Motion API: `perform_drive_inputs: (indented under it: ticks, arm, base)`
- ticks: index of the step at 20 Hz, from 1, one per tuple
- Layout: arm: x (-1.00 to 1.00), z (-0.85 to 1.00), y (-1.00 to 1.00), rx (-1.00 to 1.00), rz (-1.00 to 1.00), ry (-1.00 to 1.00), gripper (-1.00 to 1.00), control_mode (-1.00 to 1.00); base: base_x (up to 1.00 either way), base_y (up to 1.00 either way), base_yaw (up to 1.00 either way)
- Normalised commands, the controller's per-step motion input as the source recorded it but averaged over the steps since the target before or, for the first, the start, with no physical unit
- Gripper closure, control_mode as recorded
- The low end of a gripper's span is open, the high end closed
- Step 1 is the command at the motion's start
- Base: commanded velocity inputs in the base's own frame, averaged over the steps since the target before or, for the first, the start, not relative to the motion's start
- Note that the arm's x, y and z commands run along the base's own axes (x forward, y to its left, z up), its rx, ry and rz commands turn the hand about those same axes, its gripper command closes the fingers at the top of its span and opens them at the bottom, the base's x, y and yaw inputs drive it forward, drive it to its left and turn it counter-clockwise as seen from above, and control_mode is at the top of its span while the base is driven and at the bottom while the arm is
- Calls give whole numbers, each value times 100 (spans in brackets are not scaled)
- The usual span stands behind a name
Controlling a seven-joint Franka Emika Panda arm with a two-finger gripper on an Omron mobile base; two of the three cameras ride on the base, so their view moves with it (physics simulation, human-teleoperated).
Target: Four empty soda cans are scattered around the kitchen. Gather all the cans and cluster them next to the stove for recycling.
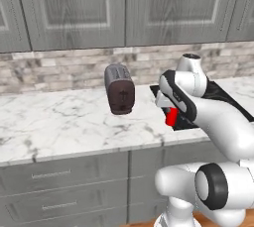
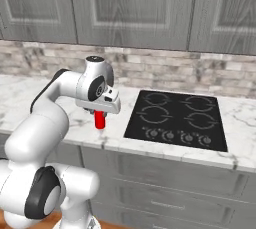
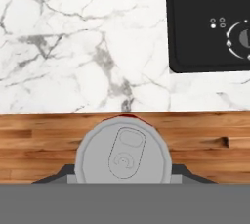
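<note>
Gripper (image 2: 100, 118): it is gripping the red soda can (image 2: 100, 120), jaws drawn in against the can's sides; the hand view is looking straight down on the can's silvery top (image 3: 123, 155) between the fingers.
Red can, place: it is hanging under the hand just left of the stove (image 2: 175, 118), near the front edge of the counter (image 1: 59, 122); it is held in the air over the wooden floor, just in front of that edge.
Stove: the black glass cooktop is lying flush in the counter, with its control marks along the near edge.
Toaster (image 1: 119, 89): it is standing farther from the stove than the can, back toward the wall.
Handling, judged: an empty can is probably weighing very little, and its thin wall is likely denting under a hard squeeze; the smooth side may be slipping if held loosely.
Hold, judged: the mid-body, across the round, is looking like the safest place, keeping the can upright.
Risk, judged: a light can is tipping easily when released, so a level set-down beside the stove is mattering.
</note>
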Motion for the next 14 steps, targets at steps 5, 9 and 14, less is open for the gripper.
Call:
perform_drive_inputs:
  ticks: [5,9,14]
  arm:
    - [0,0,0,0,0,0,100,100]
    - [0,0,0,0,0,0,100,100]
    - [0,0,0,0,0,0,100,100]
  base:
    - [38,0,0]
    - [36,0,0]
    - [35,0,0]
